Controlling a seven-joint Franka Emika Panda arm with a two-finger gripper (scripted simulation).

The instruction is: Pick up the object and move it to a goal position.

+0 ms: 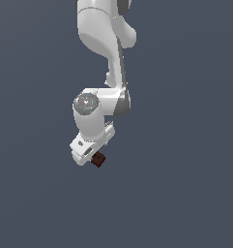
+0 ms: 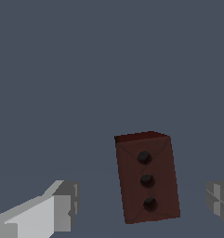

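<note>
The object is a small dark reddish-brown block (image 2: 147,179) with three dark holes in a row on its upper face. It lies on the grey floor between my two fingers. My gripper (image 2: 141,204) is open. One grey fingertip (image 2: 64,204) stands well clear of the block and the other fingertip (image 2: 219,201) is nearer, with a gap on each side. In the exterior view the white gripper (image 1: 91,156) hangs low over the block (image 1: 98,160), which peeks out at its lower edge; the fingers are hidden there.
The white arm (image 1: 106,58) comes down from the top of the exterior view. The floor (image 1: 185,193) is a plain dark grey surface with no other object and no goal marker in view.
</note>
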